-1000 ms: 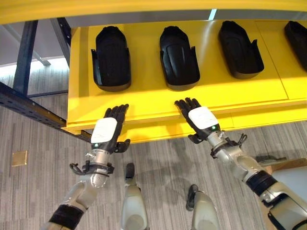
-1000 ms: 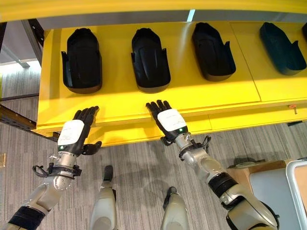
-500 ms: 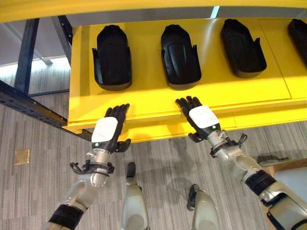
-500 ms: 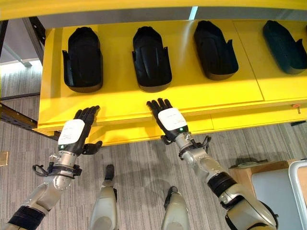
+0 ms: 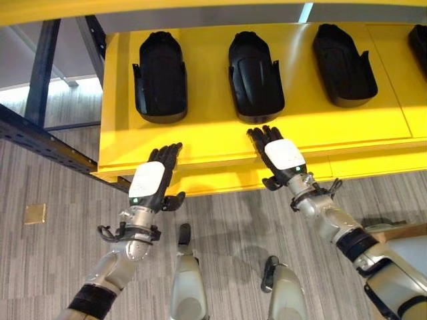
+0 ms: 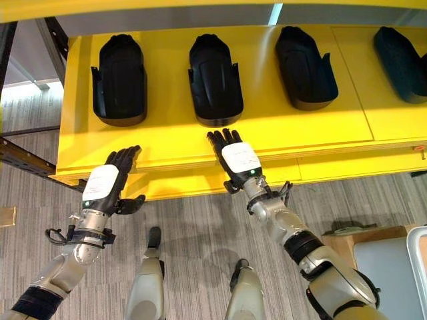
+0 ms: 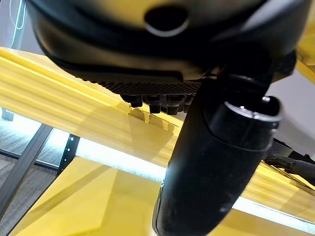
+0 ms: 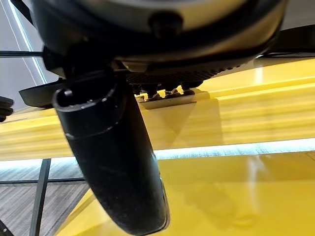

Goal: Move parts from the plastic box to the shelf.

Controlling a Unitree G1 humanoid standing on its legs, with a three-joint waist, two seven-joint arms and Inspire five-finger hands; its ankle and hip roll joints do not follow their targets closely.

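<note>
Several black moulded parts lie in a row on the yellow shelf (image 5: 200, 137): one at the left (image 5: 160, 77), one in the middle (image 5: 255, 77), one further right (image 5: 343, 65) and another at the right edge (image 6: 402, 53). My left hand (image 5: 148, 185) is open, palm down, fingers straight over the shelf's front lip, below the left part. My right hand (image 5: 281, 157) is open too, flat at the shelf's front edge just below the middle part. Neither hand holds anything. The wrist views show each hand's thumb (image 7: 216, 157) (image 8: 113, 157) and the yellow shelf (image 8: 236, 118) beyond.
A dark blue rack beam (image 5: 40, 140) runs slantwise at the left, with an upright post (image 5: 41, 67). A yellow upper board (image 5: 133, 8) overhangs the shelf. Grey carpet floor (image 5: 53, 267) lies below. A grey and orange object (image 6: 393, 250) sits at the lower right.
The whole picture has shifted a little, so the camera moved. My right hand has reached slightly further onto the shelf toward the middle part. The left hand has stayed put.
</note>
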